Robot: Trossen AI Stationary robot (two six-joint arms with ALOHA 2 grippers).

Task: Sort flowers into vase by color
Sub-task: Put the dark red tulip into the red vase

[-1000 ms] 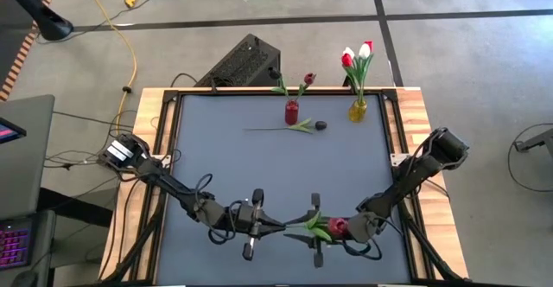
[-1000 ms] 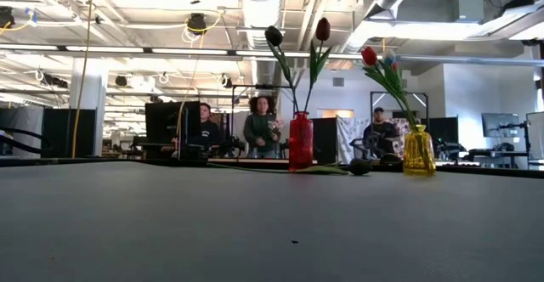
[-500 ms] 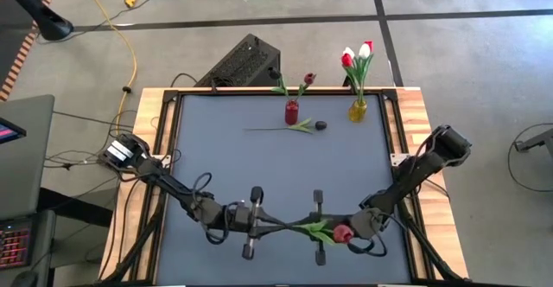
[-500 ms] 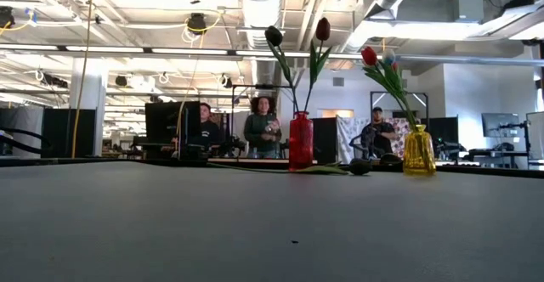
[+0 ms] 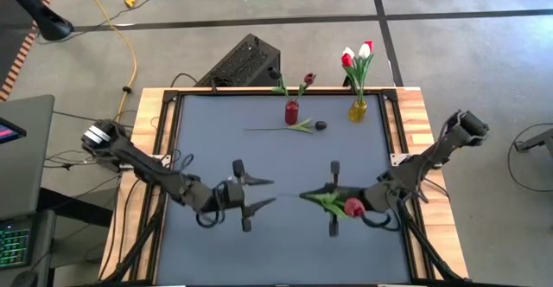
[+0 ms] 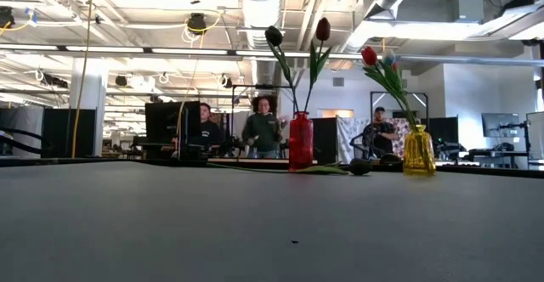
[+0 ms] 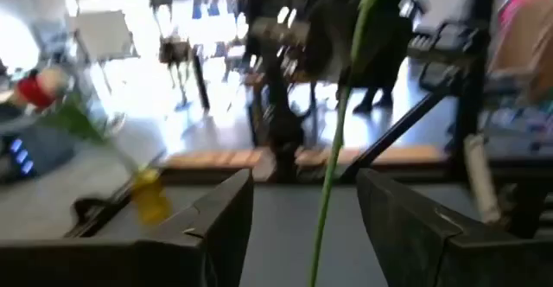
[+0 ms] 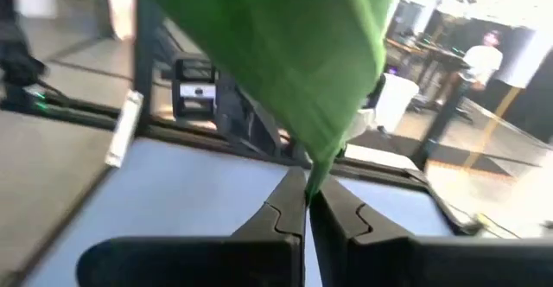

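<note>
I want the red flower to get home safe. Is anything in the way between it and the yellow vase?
Nothing visible blocks it. The right gripper holds the red tulip near the front; the mat toward the yellow vase is bare. The dark tulip lies off to the side.

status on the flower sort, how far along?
Done: two dark tulips in the red vase, red and white ones in the yellow vase. In hand: the right gripper is shut on a red tulip; the left gripper is open beside it. Left: a dark tulip lying on the table.
</note>
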